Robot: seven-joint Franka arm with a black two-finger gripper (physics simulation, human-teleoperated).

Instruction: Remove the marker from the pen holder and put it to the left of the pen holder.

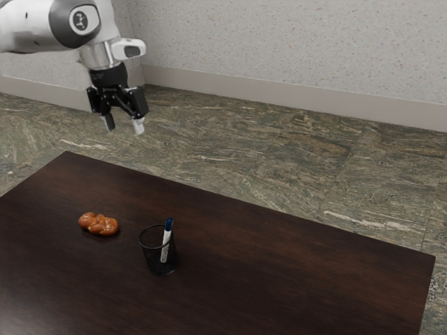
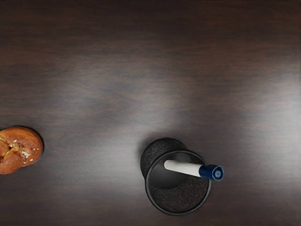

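Observation:
High above the table, at the exterior view's upper left, my gripper (image 1: 123, 128) hangs with its two fingers apart and nothing between them. Below it on the dark table stands the black mesh pen holder (image 1: 148, 259), upright. The marker (image 1: 166, 244), white with a blue cap, leans inside it, its capped end above the rim. In the wrist view, the pen holder (image 2: 179, 205) appears from above, and the marker (image 2: 187, 168) leans inside it with the blue cap reaching over the rim.
A brown glazed pretzel (image 1: 98, 224) lies on the table (image 1: 279, 265), a short way from the pen holder toward the exterior view's left. The same pretzel (image 2: 21, 148) is in the wrist view. The table's far edge runs below my gripper in the exterior view.

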